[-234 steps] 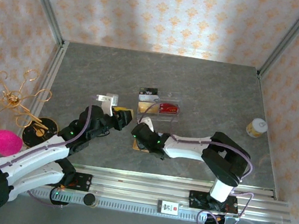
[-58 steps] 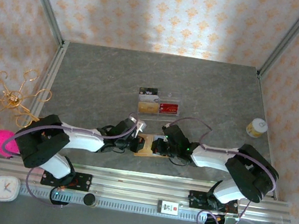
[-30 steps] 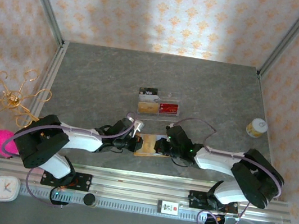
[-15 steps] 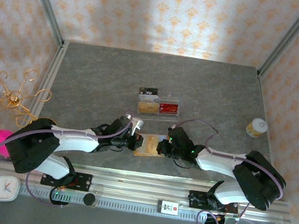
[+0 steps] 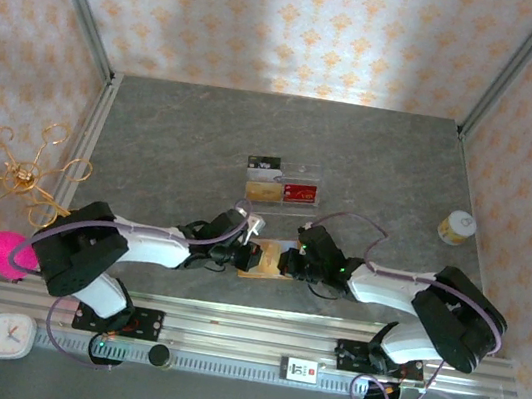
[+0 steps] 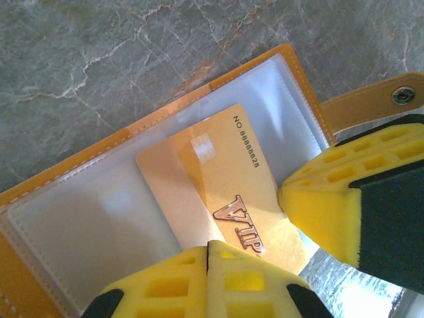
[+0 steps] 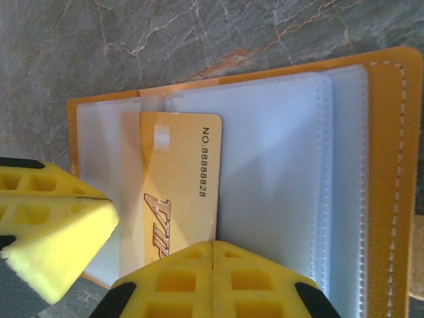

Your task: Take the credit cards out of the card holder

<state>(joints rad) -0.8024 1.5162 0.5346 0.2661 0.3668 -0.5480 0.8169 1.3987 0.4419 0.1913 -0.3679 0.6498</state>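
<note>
Both the left fingers (image 6: 212,278) and right fingers (image 7: 212,278), clenched, have crept inward on the card holder (image 7: 397,165); gold card (image 7: 175,185) half out.

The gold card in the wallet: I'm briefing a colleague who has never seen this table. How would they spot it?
Near the front edge of the grey table lies an open orange card holder. The gold card lies among its clear sleeves, stamped VIP with a printed number, unlike the cards standing in the clear stand farther back.
</note>
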